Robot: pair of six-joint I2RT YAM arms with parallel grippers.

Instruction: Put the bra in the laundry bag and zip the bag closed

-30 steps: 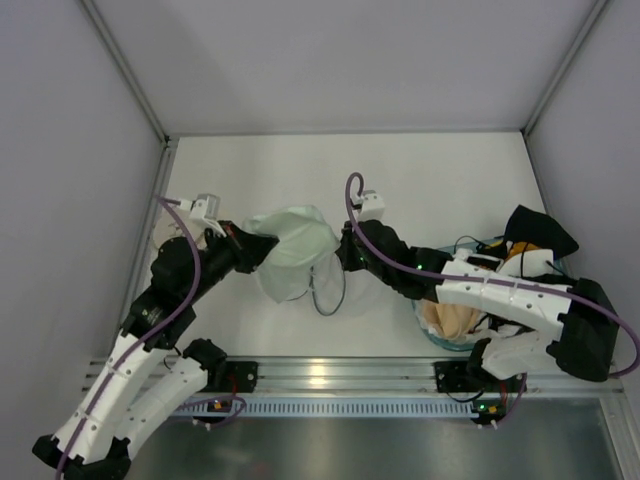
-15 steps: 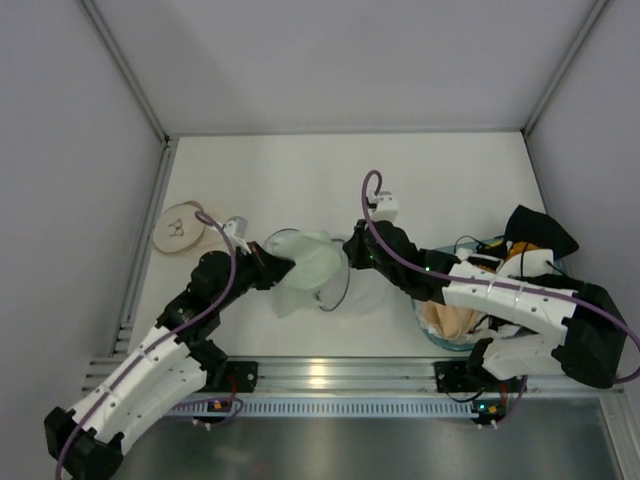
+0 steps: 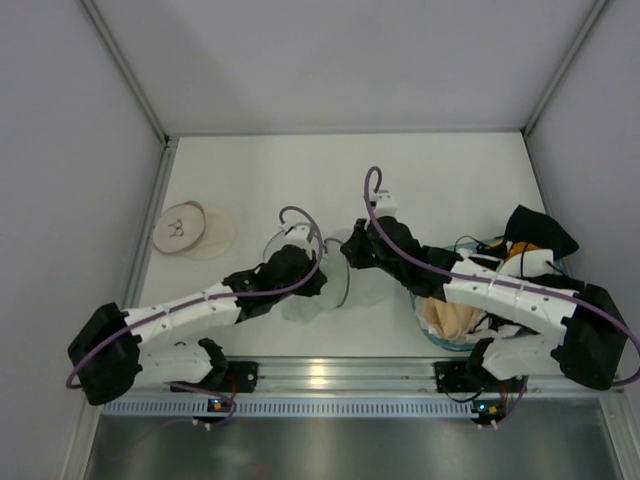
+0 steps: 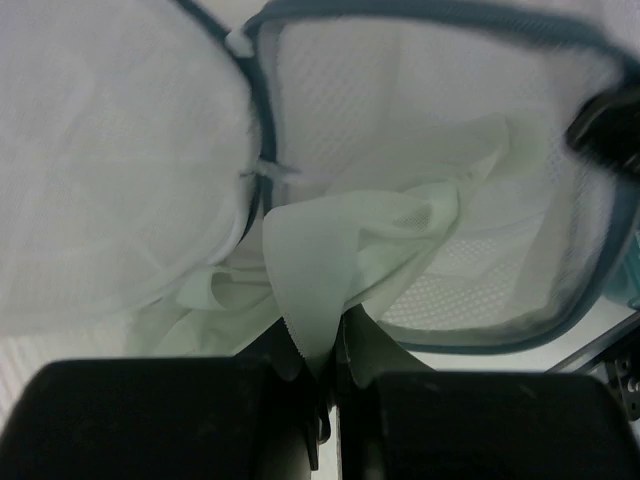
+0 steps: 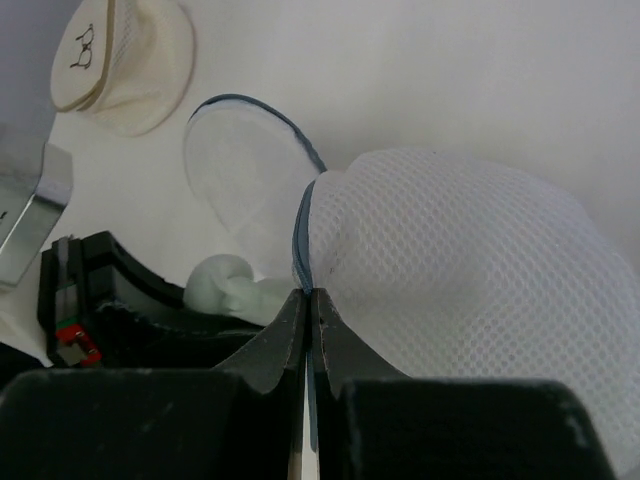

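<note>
Your left gripper [image 4: 328,395] is pinched on a fold of the pale green bra [image 4: 335,250], half inside the laundry bag [image 4: 440,130] on the table [image 3: 450,170], whose rim your right gripper [image 5: 306,297] clamps; stuffing seems in hand, so next push the rest inside.

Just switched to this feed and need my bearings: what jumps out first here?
At the middle of the table, the left pincer grips the pale green bra, holding it at the hooped mouth of the white mesh laundry bag. The right pincer pinches the bag from the other side. A round beige pouch lies apart at the far left.
</note>
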